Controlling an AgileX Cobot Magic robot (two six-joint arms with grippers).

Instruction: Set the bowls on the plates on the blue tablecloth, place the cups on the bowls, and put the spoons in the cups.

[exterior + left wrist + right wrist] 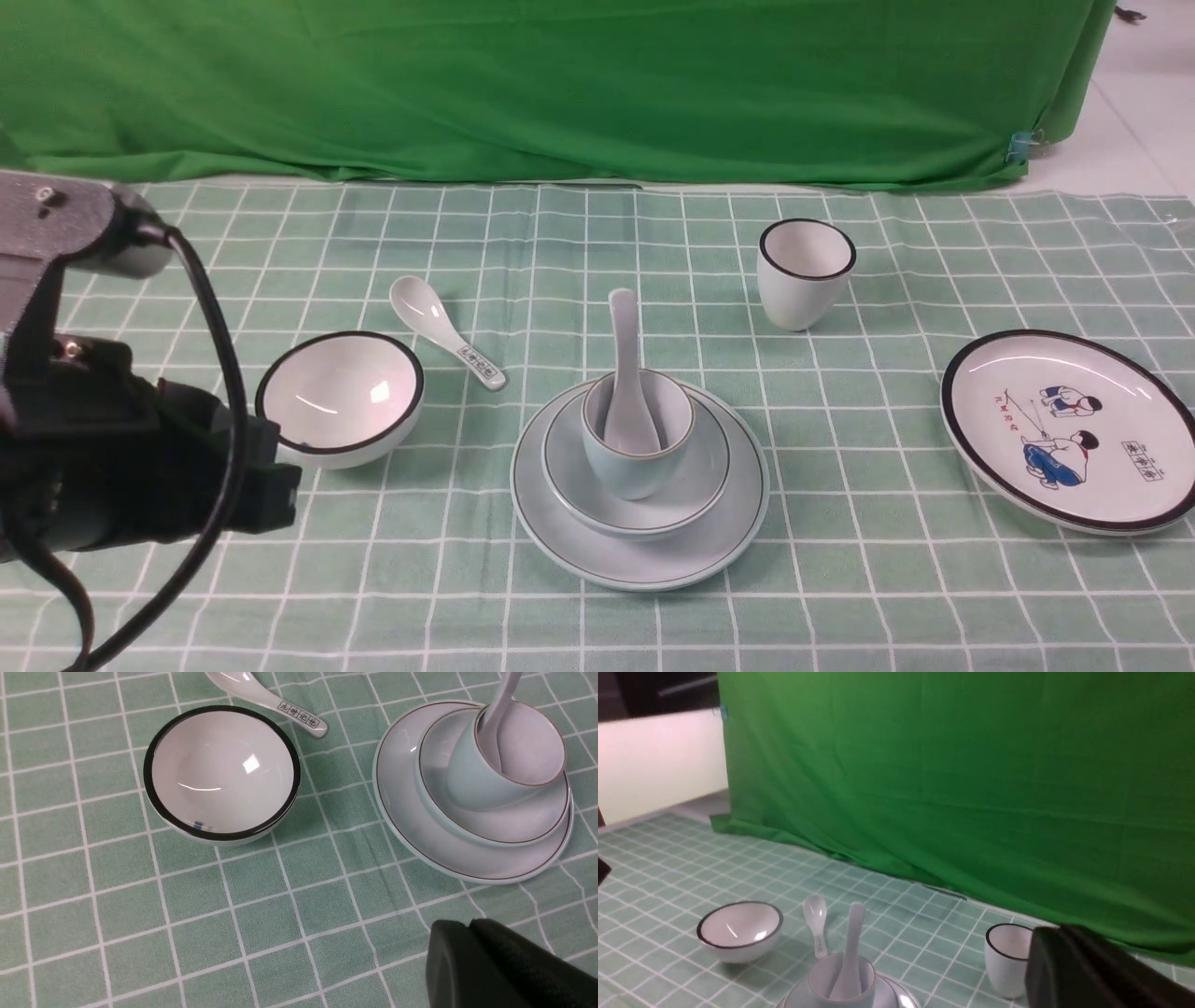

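Note:
On the blue tablecloth (887, 579) the pale-blue plate (560, 532) carries the pale-blue bowl (700, 481), the pale-blue cup (635, 457) and the plain spoon (624, 373) standing in the cup. The white black-rimmed bowl (341, 397) sits alone at the left, with the marked spoon (448, 333) lying behind it. The white cup (806, 273) stands at the back right. The cartoon plate (1069, 429) lies empty at the far right. My left gripper (467, 926) is shut and empty, high over the cloth to the left of the white bowl (222, 772). My right gripper (1057, 933) is shut and raised.
The bright green backdrop cloth (560, 84) hangs along the table's far edge. My left arm (93, 439) with its cable fills the near left corner. Bare white floor (1139, 112) shows beyond the table's back right corner.

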